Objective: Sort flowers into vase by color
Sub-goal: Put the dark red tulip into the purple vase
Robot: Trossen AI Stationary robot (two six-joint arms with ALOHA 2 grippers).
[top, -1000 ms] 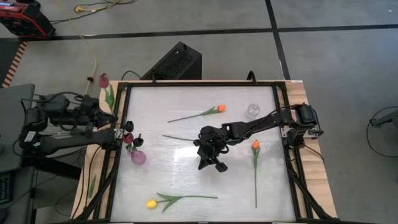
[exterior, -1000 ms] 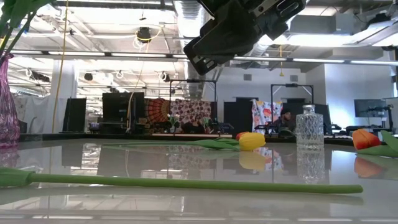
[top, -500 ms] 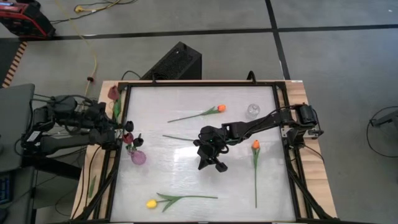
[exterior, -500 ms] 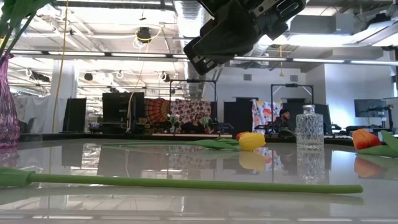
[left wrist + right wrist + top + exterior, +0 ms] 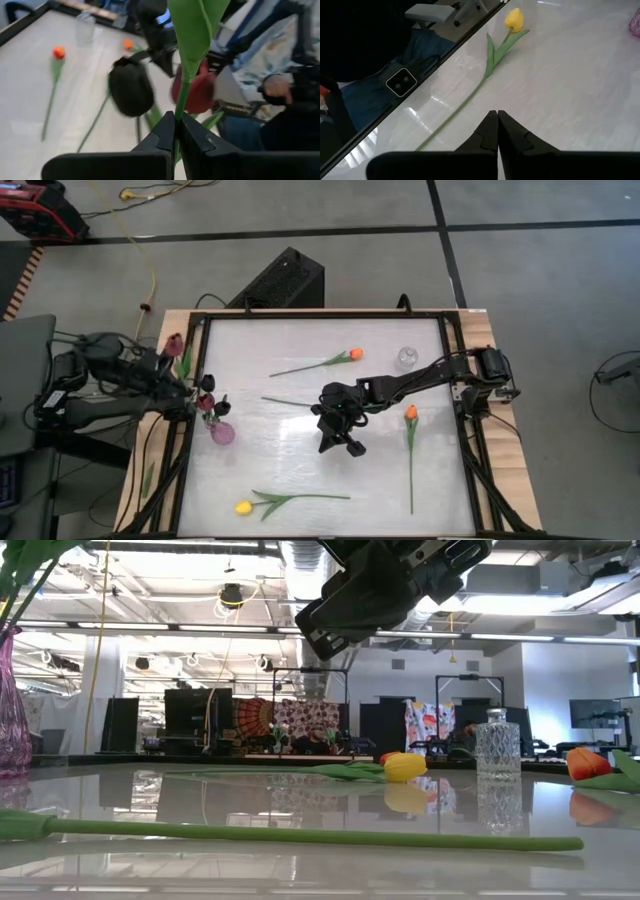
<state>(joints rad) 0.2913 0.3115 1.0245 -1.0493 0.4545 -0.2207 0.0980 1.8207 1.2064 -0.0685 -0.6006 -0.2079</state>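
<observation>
My left gripper (image 5: 190, 385) stands at the table's left edge, shut on a maroon tulip whose head (image 5: 173, 343) shows beyond the frame rail. A purple vase (image 5: 222, 432) just right of it holds three dark tulips (image 5: 131, 85). Two orange tulips (image 5: 355, 354) (image 5: 411, 412) and a yellow tulip (image 5: 243, 507) lie flat on the white table. A clear glass vase (image 5: 406, 357) stands at the far right. My right gripper (image 5: 345, 442) hangs shut and empty above the table's middle; it also shows in the low view (image 5: 390, 585). My left gripper pinches the tulip's thin green stem (image 5: 176, 135) between its two fingers, below a broad leaf (image 5: 192, 30). The stem runs on past the fingertips. The tulip is lifted clear of the table, with its head (image 5: 173, 343) toward the far edge from the gripper.
A black frame rail (image 5: 200, 320) runs round the table. A loose green stem (image 5: 285, 402) lies near the middle. The yellow tulip (image 5: 514, 19) lies ahead of my right gripper near the front edge. A dark box (image 5: 285, 278) stands beyond the far edge.
My left gripper has turned with the maroon tulip: the head has swung from beyond the table's far-left corner toward the near edge, closer to the purple vase. The gripper stays shut on the stem. My right arm has kept still.
</observation>
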